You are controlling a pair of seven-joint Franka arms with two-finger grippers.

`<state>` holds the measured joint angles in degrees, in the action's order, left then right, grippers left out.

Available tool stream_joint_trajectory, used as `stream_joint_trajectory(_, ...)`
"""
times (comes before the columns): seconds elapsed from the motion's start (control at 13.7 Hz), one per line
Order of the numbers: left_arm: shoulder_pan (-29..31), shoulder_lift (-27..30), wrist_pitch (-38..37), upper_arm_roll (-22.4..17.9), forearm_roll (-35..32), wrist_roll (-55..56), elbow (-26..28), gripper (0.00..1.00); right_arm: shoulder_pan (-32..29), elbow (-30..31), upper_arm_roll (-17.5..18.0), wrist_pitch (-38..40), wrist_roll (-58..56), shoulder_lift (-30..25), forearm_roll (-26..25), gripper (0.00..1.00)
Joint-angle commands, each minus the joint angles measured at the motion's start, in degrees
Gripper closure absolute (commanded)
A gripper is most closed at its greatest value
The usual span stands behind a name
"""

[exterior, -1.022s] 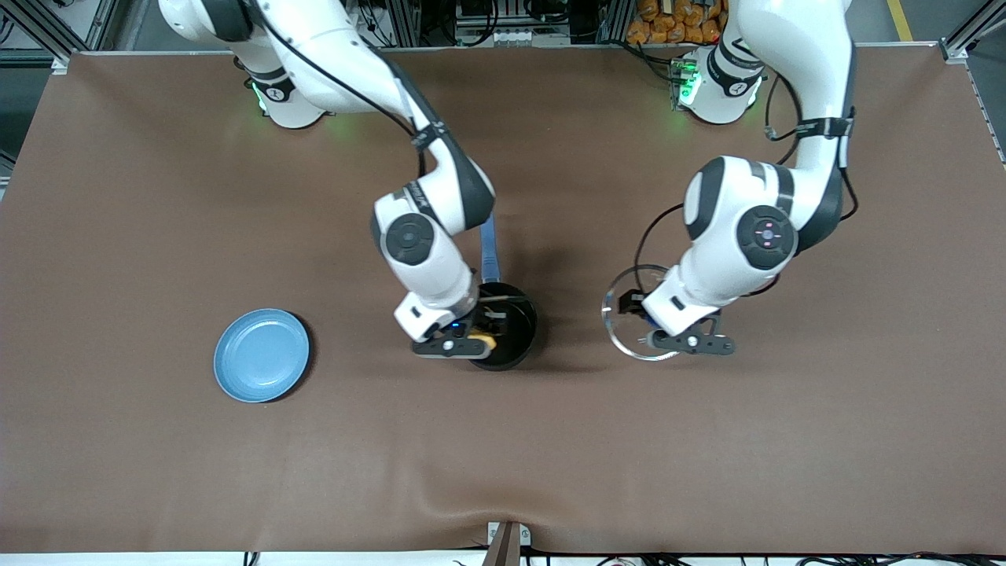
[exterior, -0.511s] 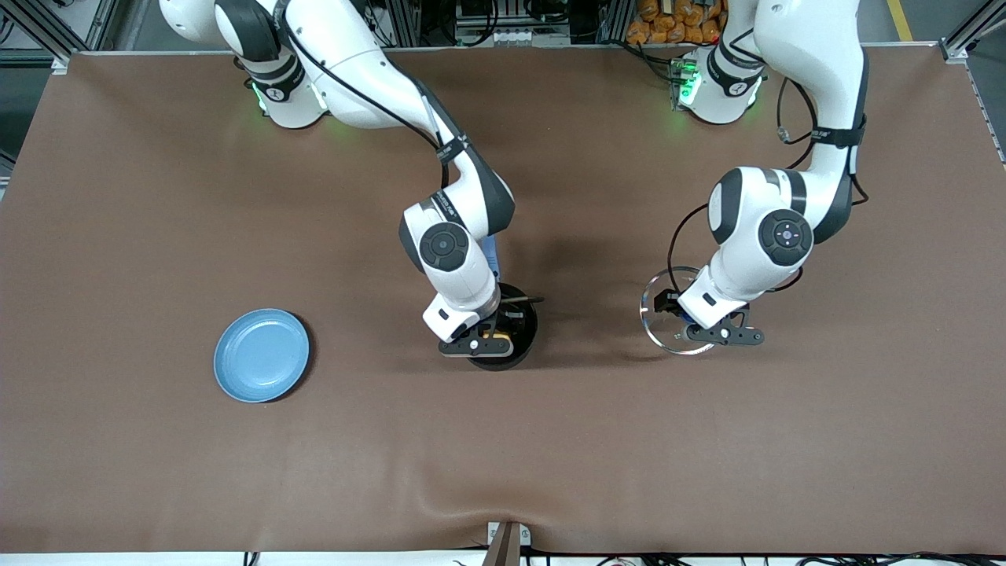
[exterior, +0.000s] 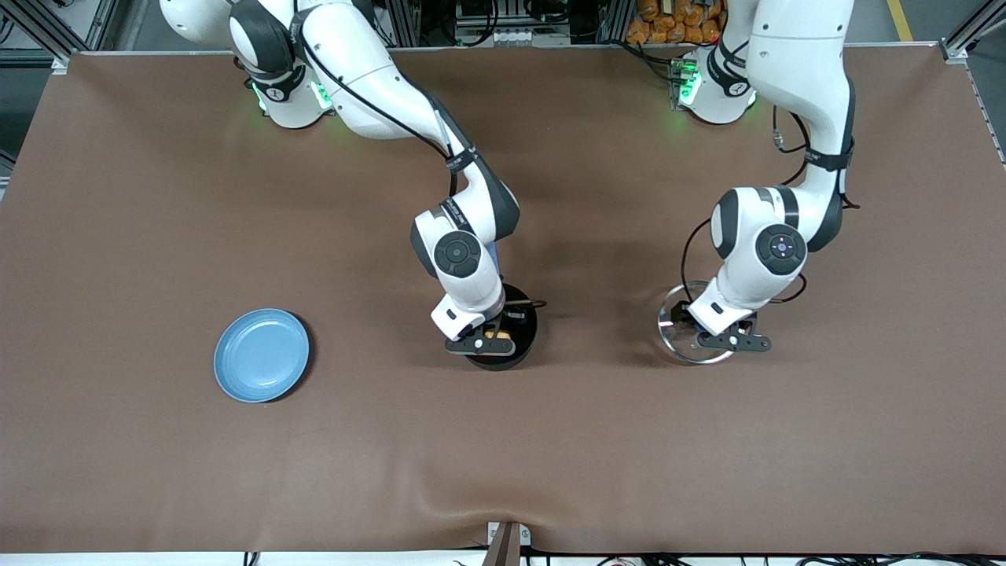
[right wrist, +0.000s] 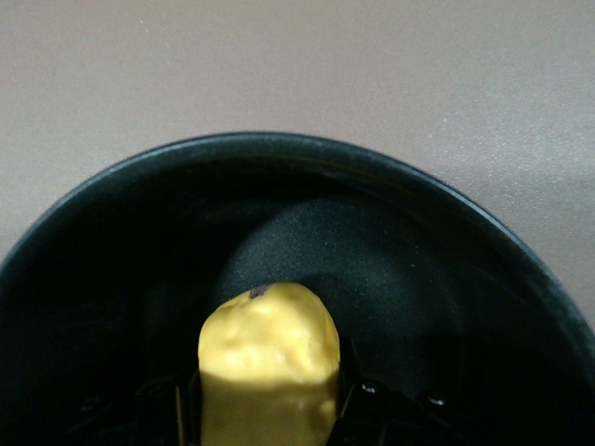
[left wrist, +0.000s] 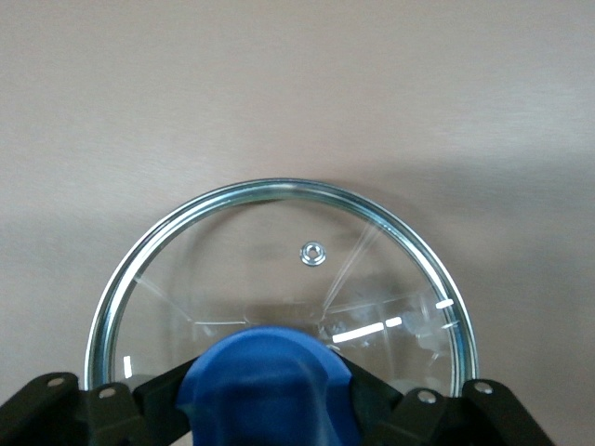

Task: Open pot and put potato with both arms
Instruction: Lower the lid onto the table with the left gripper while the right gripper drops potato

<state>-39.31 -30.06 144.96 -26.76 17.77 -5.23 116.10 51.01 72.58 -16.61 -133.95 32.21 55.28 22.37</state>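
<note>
The black pot (exterior: 515, 338) stands open mid-table, its blue handle mostly hidden under the right arm. My right gripper (exterior: 491, 336) is down inside the pot, shut on the yellow potato (exterior: 497, 334). In the right wrist view the potato (right wrist: 268, 358) sits between the fingers over the pot's black floor (right wrist: 400, 279). My left gripper (exterior: 719, 334) is shut on the blue knob (left wrist: 265, 386) of the glass lid (exterior: 677, 330). It holds the lid low over the table, beside the pot toward the left arm's end. The lid's steel rim (left wrist: 279, 189) shows in the left wrist view.
A flat light-blue plate (exterior: 261, 354) lies toward the right arm's end of the table, about level with the pot. Brown table cloth (exterior: 503, 456) runs on to the front edge.
My right gripper has moved down with the potato into the pot. My left gripper has carried the lid away from the pot toward the left arm's end and lower.
</note>
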Motion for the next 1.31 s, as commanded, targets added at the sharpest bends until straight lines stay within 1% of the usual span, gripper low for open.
stream_joint_trajectory(0.0, 1.4, -0.9, 2.9, 0.4, -0.6, -1.8, 0.0, 0.57, 0.5, -1.6, -0.7, -0.1, 1.1, 1.2, 1.1, 0.99)
stream_joint_trajectory(0.07, 1.4, -1.0, 3.0, 0.4, -0.6, -1.9, -0.1, 0.43, 0.5, -1.6, -0.7, 0.0, 1.0, 1.1, 1.1, 0.72)
stream_joint_trajectory(0.15, 1.3, -0.9, 3.0, 0.4, -0.6, -1.9, -0.2, 0.02, 0.4, -1.6, -0.7, 0.0, 1.0, 1.1, 1.0, 0.35)
stream_joint_trajectory(0.22, 1.3, -0.9, 3.0, 0.4, -0.6, -1.9, -0.3, 0.0, 0.4, -1.7, -0.7, 0.0, 0.6, 1.1, 0.9, 0.0)
stream_joint_trajectory(0.44, 0.9, -0.5, 2.9, 0.4, -0.7, -1.9, -1.5, 0.0, -0.2, -1.7, -0.9, 0.6, 0.0, -0.6, 0.4, 0.0)
stream_joint_trajectory(0.58, 0.8, 1.4, 1.9, 0.4, -1.2, -1.5, -3.1, 0.0, -0.6, -1.7, -1.2, 2.3, -0.9, -2.5, 0.4, 0.0)
stream_joint_trajectory(0.66, 0.8, 3.1, -0.5, 0.3, -1.5, -1.4, -4.2, 0.0, -0.7, -1.8, -1.5, 4.6, -0.9, -3.5, 0.3, 0.0)
stream_joint_trajectory(0.73, 0.8, 4.6, -4.6, 0.3, -1.5, -1.4, -6.7, 0.0, -0.7, -2.1, -2.0, 7.0, -1.0, -4.1, 0.3, 0.0)
stream_joint_trajectory(0.95, 0.9, 7.6, -19.5, 0.1, -1.7, -1.3, -15.3, 0.0, -0.7, -2.3, -4.7, 13.9, -2.8, -7.4, 0.4, 0.0)
stream_joint_trajectory(1.1, 2.0, 11.2, -25.8, 0.2, -4.4, -1.1, -19.1, 0.0, -0.7, -2.3, -8.2, 18.0, -3.6, -10.8, 0.4, 0.0)
stream_joint_trajectory(1.17, 3.4, 13.1, -27.9, 0.8, -5.5, -1.1, -20.5, 0.0, -0.5, -2.3, -10.2, 19.5, -3.6, -12.6, 0.3, 0.0)
stream_joint_trajectory(1.24, 5.1, 14.6, -30.2, 2.5, -5.8, -1.1, -22.2, 0.0, -0.5, -2.0, -11.9, 21.2, -3.7, -14.4, 0.4, 0.0)
